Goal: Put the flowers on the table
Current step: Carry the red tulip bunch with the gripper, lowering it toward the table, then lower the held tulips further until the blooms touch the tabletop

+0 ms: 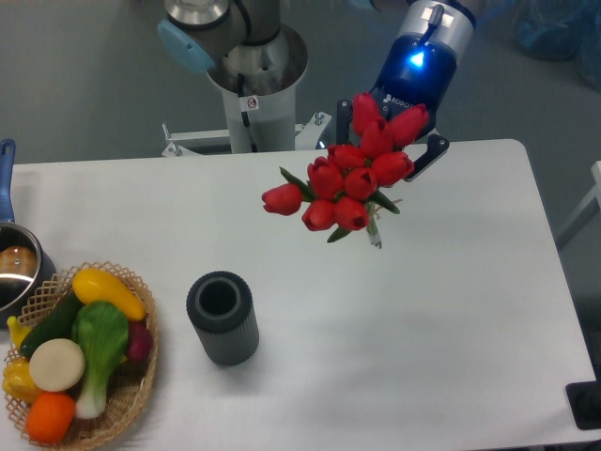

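The flowers (352,174), a bunch of red tulips with green leaves and stems, hang in the air above the far middle of the white table (451,319). My gripper (406,160) is shut on the bunch from behind, and the blooms hide most of its fingers. Only one dark finger (430,153) shows at the right of the bunch. The stem ends point down toward the tabletop and do not touch it.
A dark ribbed cylindrical vase (223,318) stands upright at the front left of centre. A wicker basket (131,395) of produce sits at the front left corner. A pot (17,268) with a blue handle is at the left edge. The robot base (254,75) stands behind the table.
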### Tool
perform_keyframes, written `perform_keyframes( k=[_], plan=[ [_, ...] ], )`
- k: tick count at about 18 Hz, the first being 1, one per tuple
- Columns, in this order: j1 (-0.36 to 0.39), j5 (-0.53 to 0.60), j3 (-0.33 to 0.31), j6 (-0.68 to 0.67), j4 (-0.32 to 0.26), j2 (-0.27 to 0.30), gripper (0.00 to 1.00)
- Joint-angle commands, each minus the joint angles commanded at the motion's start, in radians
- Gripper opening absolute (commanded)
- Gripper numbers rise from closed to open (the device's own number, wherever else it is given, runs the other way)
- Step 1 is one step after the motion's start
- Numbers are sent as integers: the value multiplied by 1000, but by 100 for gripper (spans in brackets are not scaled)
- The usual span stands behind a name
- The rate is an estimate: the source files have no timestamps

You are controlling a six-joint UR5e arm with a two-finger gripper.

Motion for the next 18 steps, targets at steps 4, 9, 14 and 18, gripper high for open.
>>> perform_keyframes(
  k=[4, 9, 14, 18],
  plan=[
    [-17, 106, -8, 2, -2, 15, 24],
    [-110, 369, -9, 11, -2, -15, 24],
    [-166, 500, -9, 41, -2, -64, 20],
    [-195, 558, -31, 90, -5, -94, 25]
  ],
)
